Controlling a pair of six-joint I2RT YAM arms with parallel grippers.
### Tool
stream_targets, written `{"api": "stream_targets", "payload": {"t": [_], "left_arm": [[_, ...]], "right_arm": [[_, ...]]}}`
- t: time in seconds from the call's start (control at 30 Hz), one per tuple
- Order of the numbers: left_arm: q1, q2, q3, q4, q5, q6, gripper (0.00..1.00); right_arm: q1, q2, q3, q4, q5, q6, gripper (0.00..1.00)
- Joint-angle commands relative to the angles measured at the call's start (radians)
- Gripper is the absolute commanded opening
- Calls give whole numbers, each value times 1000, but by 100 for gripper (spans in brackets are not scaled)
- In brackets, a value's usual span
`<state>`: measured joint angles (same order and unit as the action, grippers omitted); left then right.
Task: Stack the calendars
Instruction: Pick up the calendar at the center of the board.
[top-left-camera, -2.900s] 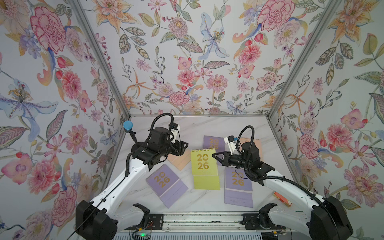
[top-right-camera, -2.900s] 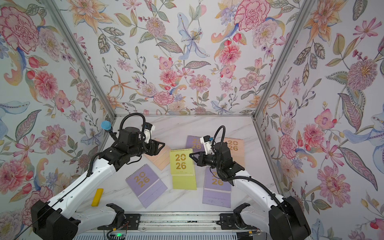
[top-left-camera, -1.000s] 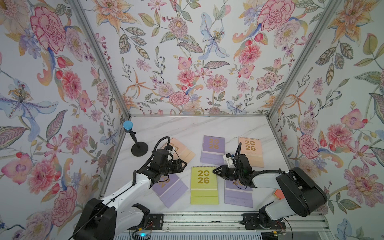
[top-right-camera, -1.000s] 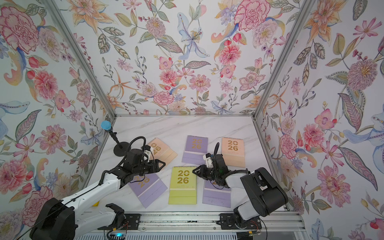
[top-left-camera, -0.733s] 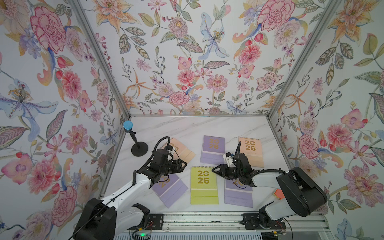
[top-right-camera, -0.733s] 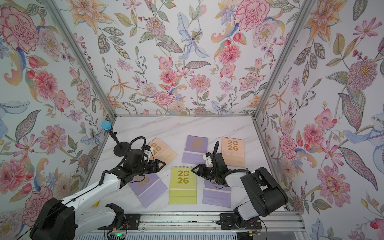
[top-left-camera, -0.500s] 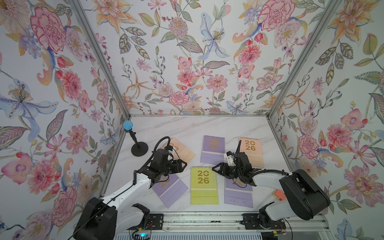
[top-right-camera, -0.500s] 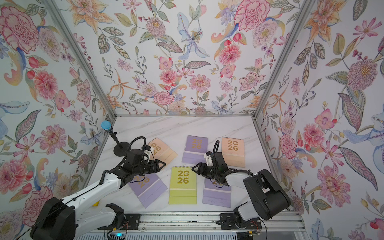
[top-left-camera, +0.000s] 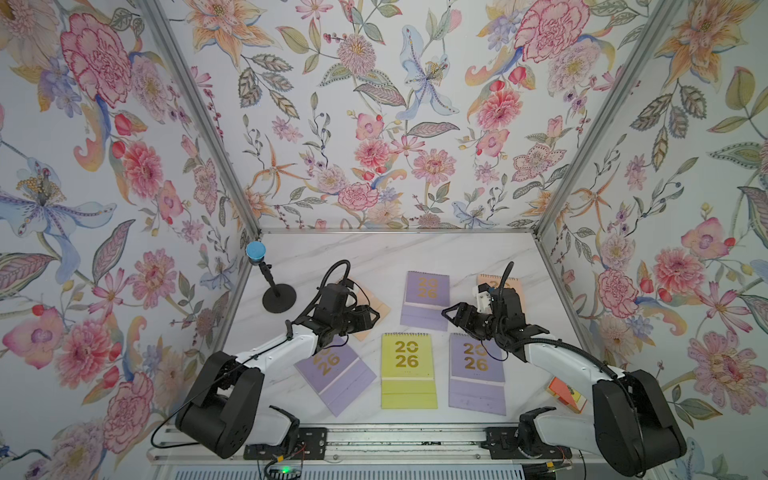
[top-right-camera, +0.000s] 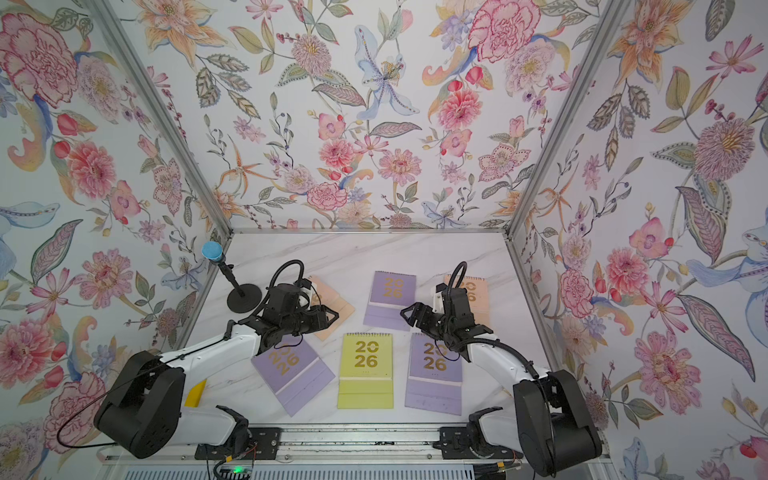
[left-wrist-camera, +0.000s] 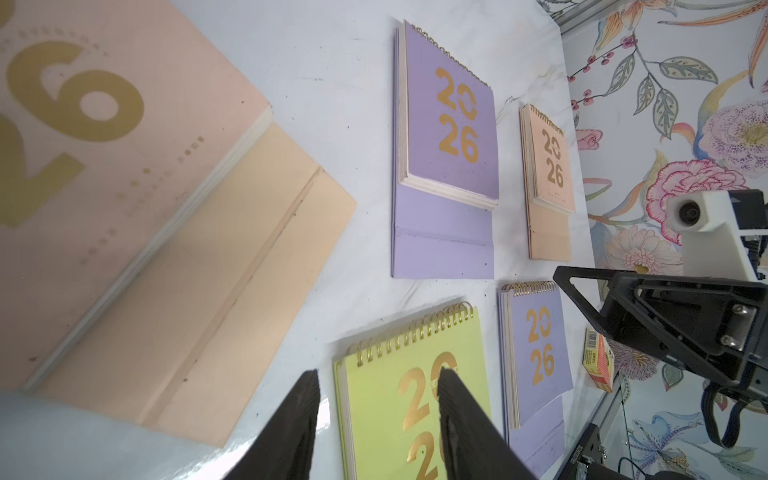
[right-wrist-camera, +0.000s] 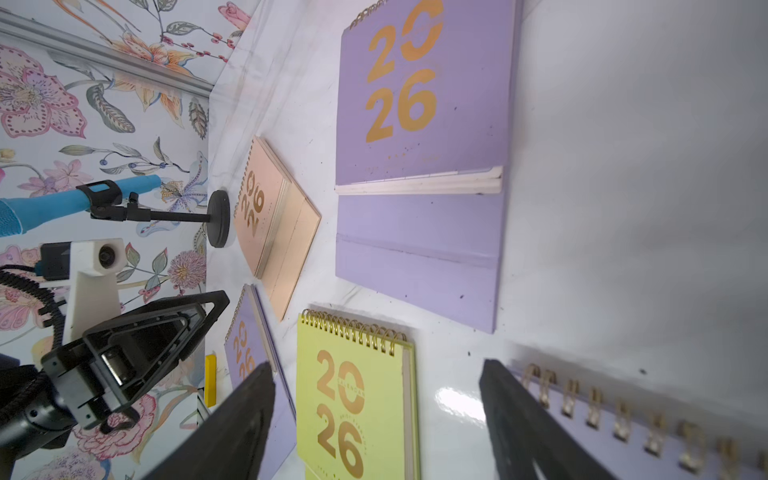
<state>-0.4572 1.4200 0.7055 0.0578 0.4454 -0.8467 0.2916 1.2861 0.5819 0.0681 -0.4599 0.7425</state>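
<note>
The yellow-green spiral-bound desk calendar lies flat at near centre, long axis near-to-far, coil at its far edge. The left gripper and right gripper, both spread and empty, hover just beyond that coil, about equally close. Five lilac and peach calendars lie unstacked around it on the glossy white marble table, with floral walls on three sides.

The white marbled worktop carries six calendars, all flat, covers up. Near row: left lilac calendar, skewed, then yellow-green calendar, then right lilac calendar. Far row: left peach calendar, skewed, then far lilac calendar, then right peach calendar. A mic stand sits far left, a yellow bar near left, an orange-red box near right.
</note>
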Motion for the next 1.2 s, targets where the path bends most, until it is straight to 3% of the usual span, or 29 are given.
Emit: {"api": "stream_targets", "payload": {"t": [0.0, 0.37, 0.67, 1.17], "left_arm": [[6, 79, 71, 74, 7, -25, 45], [2, 399, 312, 143, 44, -49, 19], [-14, 568, 452, 150, 78, -55, 2], [-26, 682, 514, 151, 101, -57, 0]], "right_arm": [[-39, 42, 47, -61, -9, -40, 81], [-105, 236, 194, -83, -54, -94, 87], [-103, 375, 298, -97, -85, -101, 89], [-78, 482, 359, -104, -99, -90, 90]]}}
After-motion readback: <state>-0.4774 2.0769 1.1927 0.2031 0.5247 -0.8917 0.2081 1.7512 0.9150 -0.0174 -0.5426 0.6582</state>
